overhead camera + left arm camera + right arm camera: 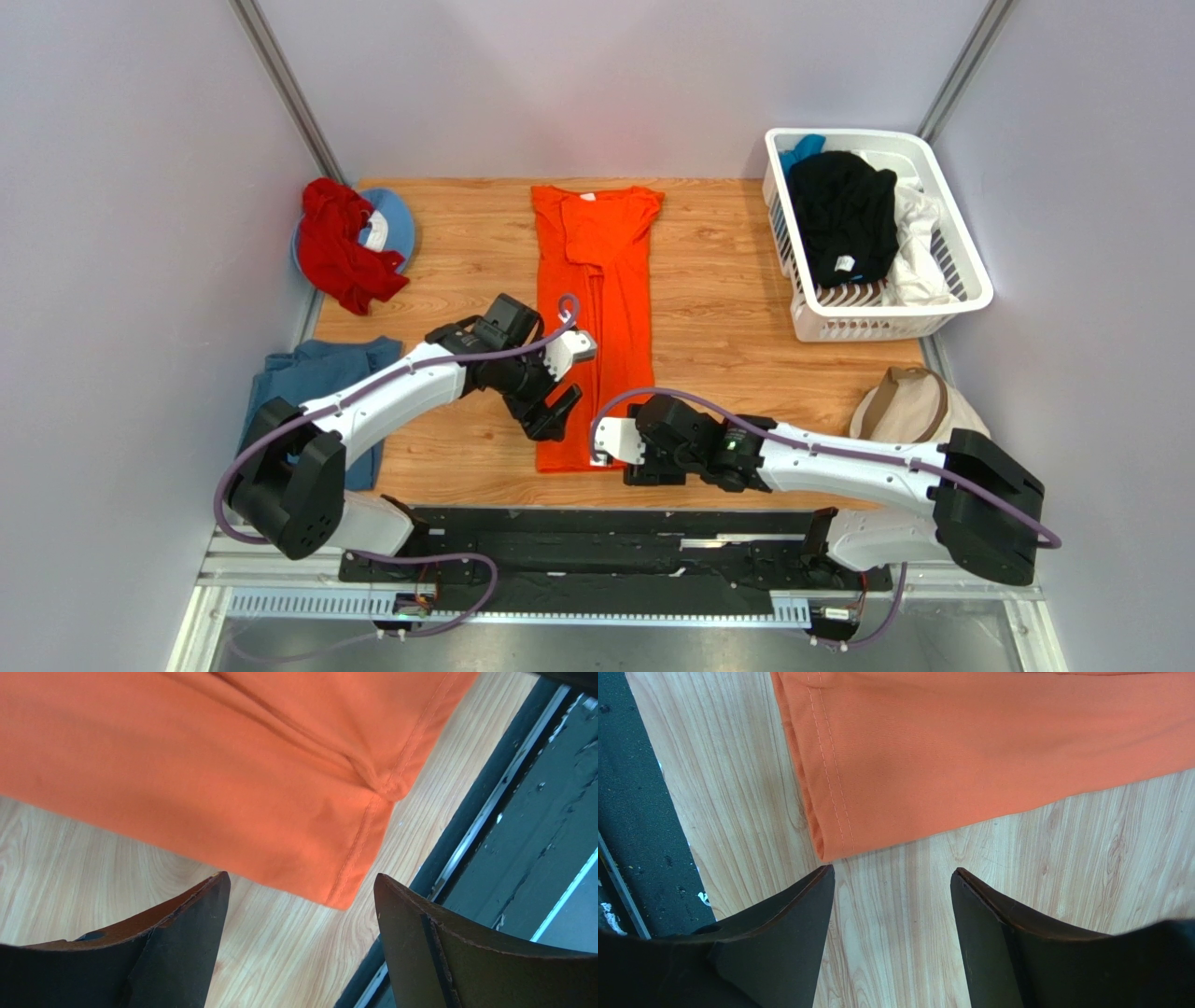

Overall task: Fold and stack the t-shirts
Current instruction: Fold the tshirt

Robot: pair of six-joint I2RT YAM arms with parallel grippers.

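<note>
A bright orange t-shirt (596, 301) lies on the wooden table, folded lengthwise into a narrow strip, collar at the far end. My left gripper (556, 412) is open and empty, low over the strip's near left edge; the left wrist view shows the hem corner (347, 889) between its fingertips (214, 889). My right gripper (617, 455) is open and empty at the near right hem corner (823, 850), which lies just ahead of its jaws. A dusty blue t-shirt (316, 381) lies folded at the left edge. Black (842, 210) and white (919, 245) shirts fill a basket.
The white laundry basket (968, 294) stands at the far right. A beige bag (919, 406) lies near the right arm. A red cloth (341, 249) sits on a blue round thing (393, 224) at the far left. A black rail (589, 539) runs along the near edge.
</note>
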